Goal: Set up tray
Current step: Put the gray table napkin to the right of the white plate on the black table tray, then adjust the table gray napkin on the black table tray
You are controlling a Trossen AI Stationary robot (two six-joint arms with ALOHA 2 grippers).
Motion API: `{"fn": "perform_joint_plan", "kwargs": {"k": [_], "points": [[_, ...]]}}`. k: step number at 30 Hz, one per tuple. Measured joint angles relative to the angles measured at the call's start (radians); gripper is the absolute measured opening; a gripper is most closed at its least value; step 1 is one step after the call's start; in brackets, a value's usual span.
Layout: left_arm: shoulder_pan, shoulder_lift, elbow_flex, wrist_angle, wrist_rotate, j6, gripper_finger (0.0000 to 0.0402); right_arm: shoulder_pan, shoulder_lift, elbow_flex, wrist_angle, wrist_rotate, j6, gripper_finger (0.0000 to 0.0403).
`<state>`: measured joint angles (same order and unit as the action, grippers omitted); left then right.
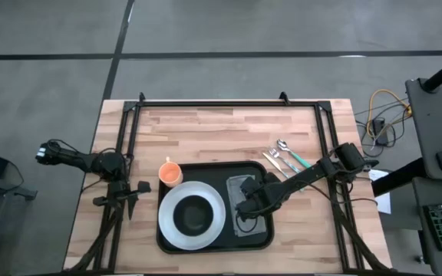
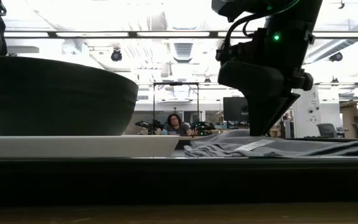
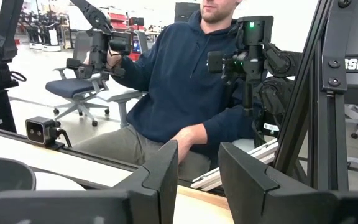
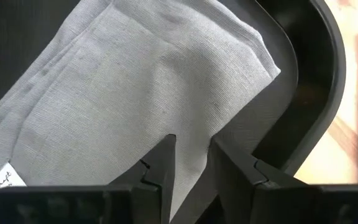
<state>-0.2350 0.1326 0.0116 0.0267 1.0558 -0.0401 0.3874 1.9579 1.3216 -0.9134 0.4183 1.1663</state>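
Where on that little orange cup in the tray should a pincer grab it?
Probably at the rim. The orange cup seems to stand upright with its mouth facing up, in the tray's corner. One finger could dip inside and one outside, coming from above. The left pincer waits nearest; the right pincer is over the napkin.

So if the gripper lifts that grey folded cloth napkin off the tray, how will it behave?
Probably floppy: the grey folded cloth napkin lies flat and creased in the large black plastic tray, so it would drape and may unfold. Likely light. The right gripper, over its edge, would probably bunch it if pushed.
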Motion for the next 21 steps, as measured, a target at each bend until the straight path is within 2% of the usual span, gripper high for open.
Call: {"fn": "perform_joint_plan", "kwargs": {"k": [5,13,21], "points": [[0.0,0.0,0.0,0.0,0.0,0.0,0.0098,-0.002,-0.003,0.008,-0.007,-0.001,-0.028,0.0088],[0.0,0.0,0.0,0.0,0.0,0.0,0.0098,0.017,-0.006,0.111,-0.007,-0.012,-0.162,0.0074],[0.0,0.0,0.0,0.0,0.0,0.0,0.0098,0.111,-0.007,0.163,0.013,-0.14,-0.179,0.0069]]}}
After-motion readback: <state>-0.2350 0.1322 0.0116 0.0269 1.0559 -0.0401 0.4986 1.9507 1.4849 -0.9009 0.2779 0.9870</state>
